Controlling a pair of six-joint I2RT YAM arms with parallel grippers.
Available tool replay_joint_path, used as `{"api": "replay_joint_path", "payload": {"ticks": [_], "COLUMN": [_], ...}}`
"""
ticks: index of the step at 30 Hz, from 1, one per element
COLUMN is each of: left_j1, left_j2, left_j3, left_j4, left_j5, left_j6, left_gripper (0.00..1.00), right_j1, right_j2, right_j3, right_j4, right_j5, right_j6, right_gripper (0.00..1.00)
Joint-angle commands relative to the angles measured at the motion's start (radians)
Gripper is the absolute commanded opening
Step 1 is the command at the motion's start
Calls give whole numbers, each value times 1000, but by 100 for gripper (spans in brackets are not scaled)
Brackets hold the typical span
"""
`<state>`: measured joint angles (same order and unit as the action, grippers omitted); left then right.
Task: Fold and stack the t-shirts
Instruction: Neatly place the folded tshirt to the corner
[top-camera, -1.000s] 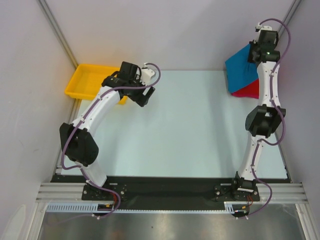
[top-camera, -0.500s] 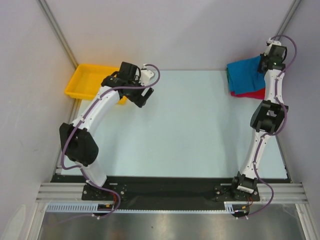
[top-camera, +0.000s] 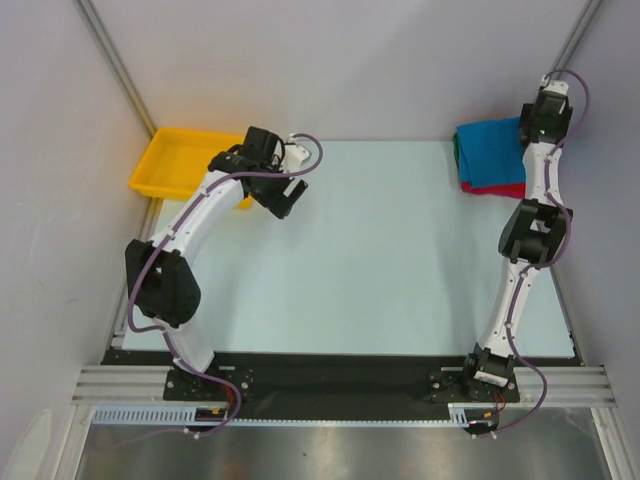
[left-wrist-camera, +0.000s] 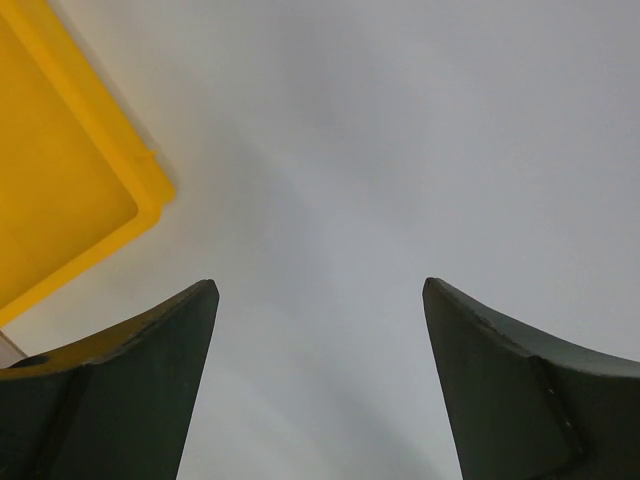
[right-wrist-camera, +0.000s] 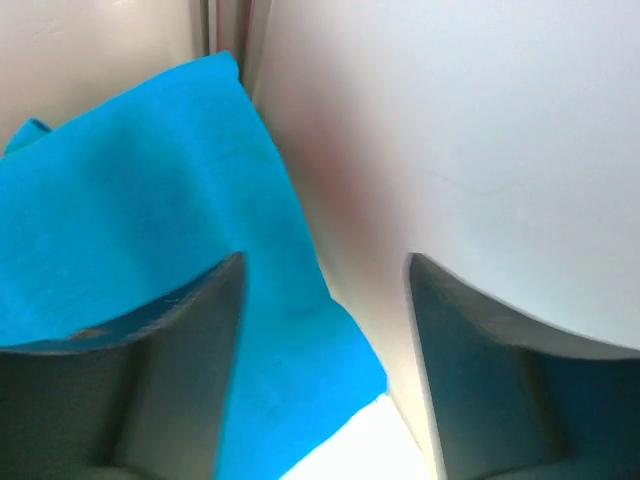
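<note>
Now that the right gripper (right-wrist-camera: 325, 258) has opened and let go, the blue t-shirt (top-camera: 488, 152) lies on the red t-shirt (top-camera: 503, 189) at the far right corner of the table (top-camera: 380, 250). The left gripper (left-wrist-camera: 320, 288) gapes wide and empty; stacking seems finished.

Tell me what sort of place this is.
Likely a robot lab cell, not a home: left arm and right arm mounted on a metal rail, plain grey walls boxing in the table.

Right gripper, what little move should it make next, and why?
Probably lift up and draw back from the stack. The right gripper stands open with nothing between its fingers, and the blue t-shirt already lies folded on the red t-shirt.
</note>
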<state>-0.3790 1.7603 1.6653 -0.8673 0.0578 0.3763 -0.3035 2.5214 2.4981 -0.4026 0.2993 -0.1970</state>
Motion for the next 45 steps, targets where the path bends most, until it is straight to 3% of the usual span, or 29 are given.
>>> {"api": "replay_joint_path", "payload": {"ticks": [1,3,4,7,13,20,29,33,38,45], "left_j1": [8,8,8,8,11,11,11,12,11,12], "left_j2": [2,4,4,5,11,8,11,10,-5,-48], "left_j3": [30,28,31,42,40,-1,-19,-9,-6,-25], "left_j4": [-6,-12,-12,-29,-42,-42,-41,-39,-45,-44], "left_j5": [-3,2,2,-4,-9,-52,-95,-95,-89,-84], "left_j6": [18,19,19,27,30,46,72,70,70,69], "left_gripper": [90,90,90,90,90,90,90,90,91,91], "right_j1": [72,73,63,24,-31,-52,-52,-49,-51,-51], "right_j2": [-144,-168,-171,-122,-10,135,203,153,74,-39], "right_j3": [-54,-79,-88,-81,-67,39,83,67,61,-3], "right_j4": [140,127,117,113,192,295,361,360,425,325], "right_j5": [153,85,-60,-153,-322,-380,-301,-214,-169,-328], "right_j6": [-116,-53,-18,128,274,343,346,326,327,381], "right_gripper": [66,51,34,0,0,0,0,0,21,40]}}
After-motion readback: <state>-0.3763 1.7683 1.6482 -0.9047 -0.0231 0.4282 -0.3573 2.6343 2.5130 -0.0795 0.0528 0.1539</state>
